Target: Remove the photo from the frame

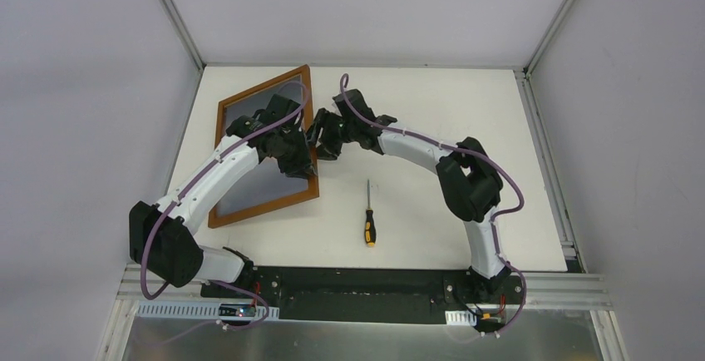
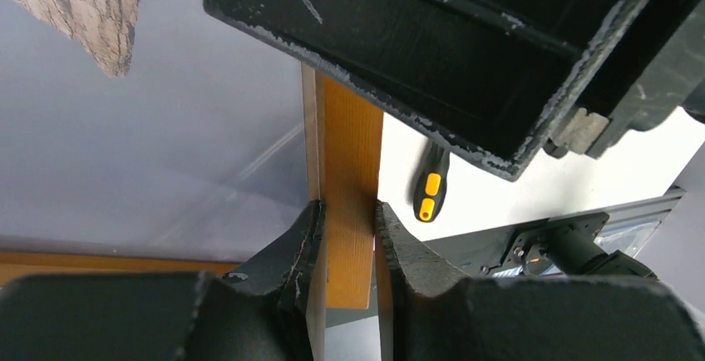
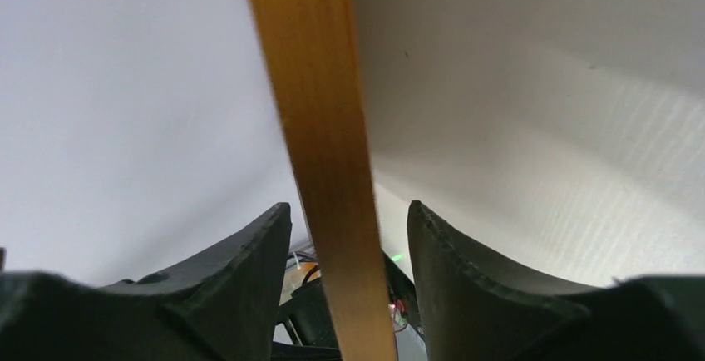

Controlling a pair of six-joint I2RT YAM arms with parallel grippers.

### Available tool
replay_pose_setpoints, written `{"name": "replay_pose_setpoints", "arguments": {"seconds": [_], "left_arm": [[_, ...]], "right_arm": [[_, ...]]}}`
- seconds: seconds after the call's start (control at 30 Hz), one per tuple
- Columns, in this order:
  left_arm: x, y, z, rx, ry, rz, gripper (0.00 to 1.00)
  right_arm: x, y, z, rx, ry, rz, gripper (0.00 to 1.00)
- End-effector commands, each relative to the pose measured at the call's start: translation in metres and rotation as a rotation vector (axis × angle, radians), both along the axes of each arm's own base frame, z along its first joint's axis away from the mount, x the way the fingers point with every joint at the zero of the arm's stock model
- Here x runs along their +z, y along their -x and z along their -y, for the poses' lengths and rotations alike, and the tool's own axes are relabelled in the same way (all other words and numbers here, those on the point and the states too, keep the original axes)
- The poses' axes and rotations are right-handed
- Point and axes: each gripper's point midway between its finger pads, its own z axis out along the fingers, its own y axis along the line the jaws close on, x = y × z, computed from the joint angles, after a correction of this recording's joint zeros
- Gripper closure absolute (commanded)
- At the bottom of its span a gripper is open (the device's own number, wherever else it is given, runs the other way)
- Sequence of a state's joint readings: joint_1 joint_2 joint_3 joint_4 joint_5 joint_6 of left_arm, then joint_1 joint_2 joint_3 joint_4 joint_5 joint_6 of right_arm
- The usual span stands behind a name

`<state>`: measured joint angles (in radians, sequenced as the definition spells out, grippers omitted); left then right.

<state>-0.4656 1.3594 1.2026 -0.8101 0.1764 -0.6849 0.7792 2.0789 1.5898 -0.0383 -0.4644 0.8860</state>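
White desk (image 1: 432, 211) fills the view beyond the arm bases. Nearest them lies a screwdriver (image 1: 368, 215), apart from both claws. Farther back, over the desk's left half, the frame (image 1: 263, 210) is held up with the photo (image 1: 266, 186) inside it. The left claw (image 2: 345, 220) is pinching the frame's right rail. Just beyond, the right claw (image 3: 349, 236) is spread around that same rail, its fingers (image 3: 249, 269) not touching the wood.
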Motion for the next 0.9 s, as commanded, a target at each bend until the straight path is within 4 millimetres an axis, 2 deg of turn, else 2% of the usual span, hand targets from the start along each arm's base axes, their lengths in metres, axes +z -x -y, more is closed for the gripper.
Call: {"name": "replay_pose_setpoints", "arguments": {"seconds": [0.0, 0.13, 0.2, 0.27, 0.4, 0.5, 0.57, 0.67, 0.77, 0.87], "left_arm": [[0.034, -0.003, 0.013, 0.001, 0.091, 0.064, 1.0], [0.048, -0.004, 0.016, 0.01, 0.124, 0.09, 1.0], [0.057, -0.005, 0.017, 0.019, 0.141, 0.109, 0.98], [0.071, -0.005, 0.018, 0.029, 0.166, 0.136, 0.78], [0.112, -0.006, 0.015, 0.049, 0.215, 0.249, 0.38], [0.147, -0.006, 0.009, 0.071, 0.245, 0.347, 0.21], [0.167, -0.004, 0.003, 0.089, 0.259, 0.401, 0.17], [0.188, 0.001, -0.006, 0.121, 0.269, 0.465, 0.16], [0.197, 0.007, -0.016, 0.143, 0.265, 0.508, 0.16], [0.196, 0.014, -0.023, 0.132, 0.242, 0.526, 0.16]], "right_arm": [[0.044, -0.005, -0.013, 0.026, -0.087, 0.081, 0.49], [0.06, -0.006, -0.016, 0.043, -0.106, 0.106, 0.71], [0.068, -0.005, -0.016, 0.058, -0.108, 0.128, 0.86], [0.076, -0.006, -0.012, 0.065, -0.088, 0.159, 0.99], [0.105, -0.011, 0.001, 0.059, -0.075, 0.225, 1.0], [0.13, -0.013, 0.019, 0.049, -0.021, 0.241, 1.0], [0.148, -0.016, 0.032, 0.038, 0.003, 0.243, 1.0], [0.176, -0.017, 0.053, 0.012, -0.002, 0.227, 1.0], [0.205, -0.017, 0.069, -0.013, -0.04, 0.216, 1.0], [0.228, -0.018, 0.085, -0.027, -0.06, 0.217, 1.0]]}}
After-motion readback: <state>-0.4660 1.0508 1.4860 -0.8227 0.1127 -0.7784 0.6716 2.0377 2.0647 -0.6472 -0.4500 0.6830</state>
